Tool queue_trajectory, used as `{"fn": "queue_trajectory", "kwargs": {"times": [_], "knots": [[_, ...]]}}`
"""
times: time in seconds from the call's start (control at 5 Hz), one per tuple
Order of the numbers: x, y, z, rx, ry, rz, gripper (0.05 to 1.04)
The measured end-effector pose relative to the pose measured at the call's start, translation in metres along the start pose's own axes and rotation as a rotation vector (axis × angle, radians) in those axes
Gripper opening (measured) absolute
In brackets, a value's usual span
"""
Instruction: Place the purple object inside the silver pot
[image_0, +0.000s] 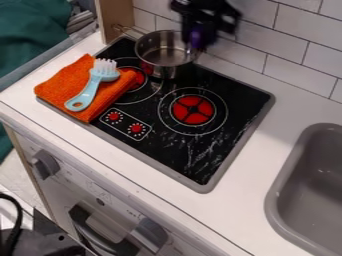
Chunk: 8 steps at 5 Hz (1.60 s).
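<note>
I have my black two-finger gripper (198, 44) at the far side of the scene, hanging by the right side of the silver, round metal pot (159, 69). Its jaws are closed around the purple object (195, 39) — blur hides the exact gap between them and the object's full shape. I see that object up at the pot's right rim, and I can't tell from this angle whether any of it is inside the opening. The pot stands at the far left part of the black glass stovetop (220, 137), its thin metal handle (122, 28) pointing to the far left. Nearer and to the left, a folded orange cloth (60, 90) lies partly on the stovetop, and on it rests a light-blue brush with white bristles (85, 95), bristle end toward the far side. A red burner disc (194, 109) shows right of the cloth — beyond it, at the right, a grey sink (288, 165) is set into the white counter (267, 132). White tiles (287, 52) line the far wall.
</note>
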<state>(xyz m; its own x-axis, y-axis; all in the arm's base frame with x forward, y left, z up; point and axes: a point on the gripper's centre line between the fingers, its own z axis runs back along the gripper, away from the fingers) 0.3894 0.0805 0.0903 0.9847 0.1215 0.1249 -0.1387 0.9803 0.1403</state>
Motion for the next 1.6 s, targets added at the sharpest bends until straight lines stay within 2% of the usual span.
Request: {"fn": "queue_trajectory", "kwargs": {"times": [0.2,0.6,0.8,1.0,1.2,1.4,1.6], "knots": [[0.003,0.021,-0.005,-0.011,0.024,0.036,0.324],[0.003,0.033,-0.006,-0.044,0.033,0.031,0.324],[-0.002,0.026,0.002,-0.094,-0.058,-0.016,0.324],[-0.007,0.023,0.022,-0.131,-0.177,-0.057,0.324],[-0.012,0.028,0.024,-0.135,-0.194,-0.048,0.324],[-0.023,0.038,0.022,-0.079,-0.122,-0.014,0.324],[-0.026,0.044,0.007,-0.052,-0.039,-0.009,0.324]]}}
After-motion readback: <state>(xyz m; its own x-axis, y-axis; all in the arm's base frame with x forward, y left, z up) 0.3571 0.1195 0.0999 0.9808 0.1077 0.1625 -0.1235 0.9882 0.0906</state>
